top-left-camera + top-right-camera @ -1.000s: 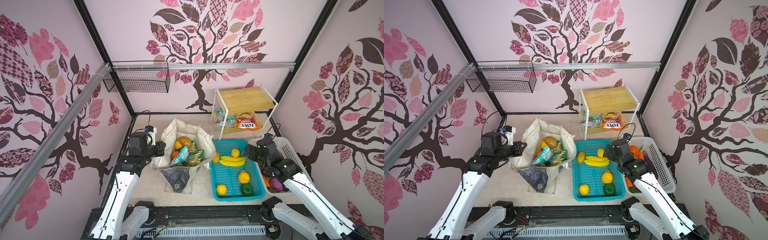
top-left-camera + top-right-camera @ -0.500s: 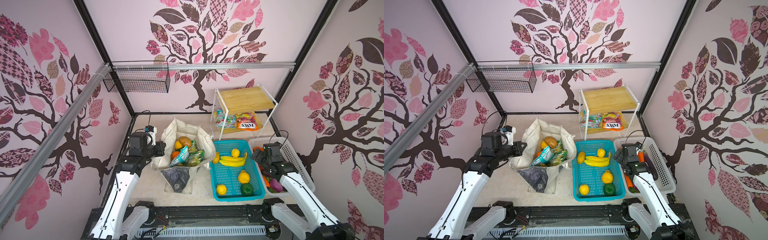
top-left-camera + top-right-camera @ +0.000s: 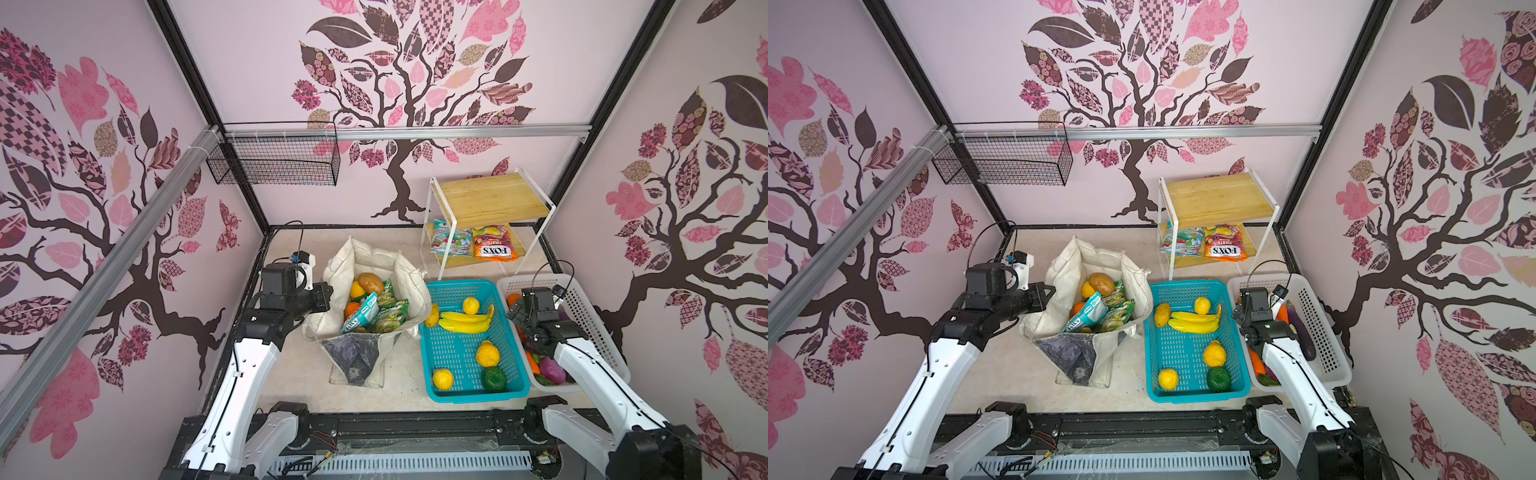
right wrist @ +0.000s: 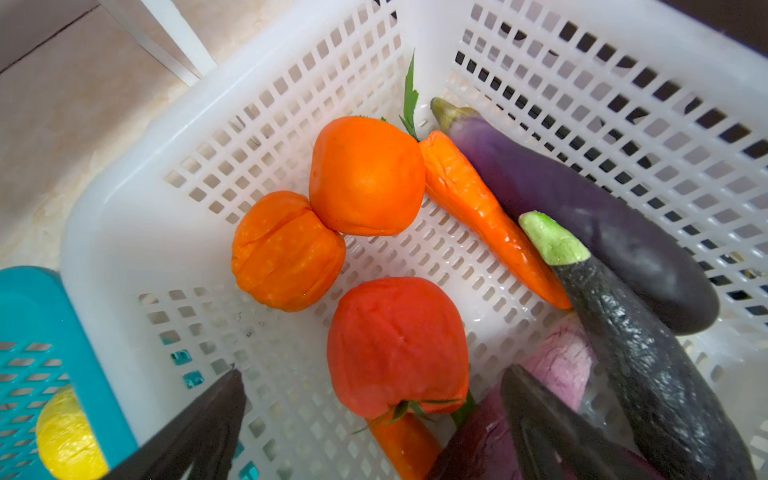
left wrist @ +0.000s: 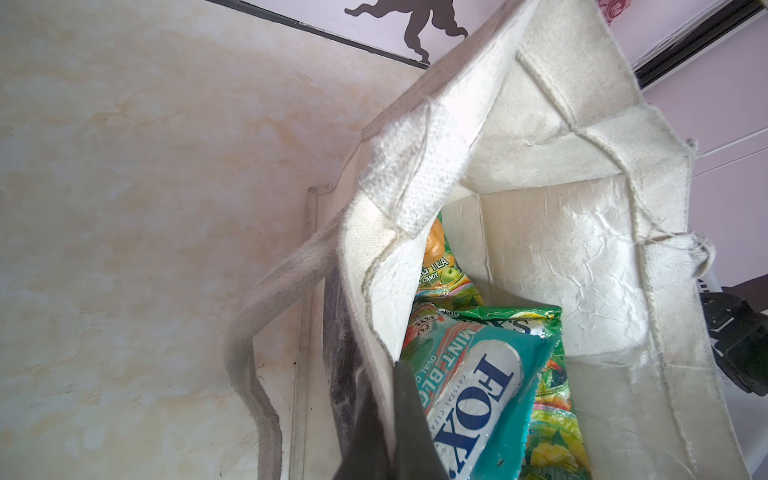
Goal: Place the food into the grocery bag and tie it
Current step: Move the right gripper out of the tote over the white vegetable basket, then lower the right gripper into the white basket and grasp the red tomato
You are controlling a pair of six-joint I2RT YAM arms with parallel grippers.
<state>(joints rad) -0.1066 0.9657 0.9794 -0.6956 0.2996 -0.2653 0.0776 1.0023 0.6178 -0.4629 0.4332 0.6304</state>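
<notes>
At the grocery bag rim, left gripper clamps (right gripper agape).

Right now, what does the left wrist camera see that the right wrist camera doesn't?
Only the left wrist view shows the grocery bag, its rim pinched in the shut left gripper, with a teal snack packet and green packets inside. Only the right wrist view shows tomatoes, a carrot and eggplants in the white basket, below the open right gripper. Both show the beige tabletop. A dark shape at the left view's edge might be the other arm.
</notes>
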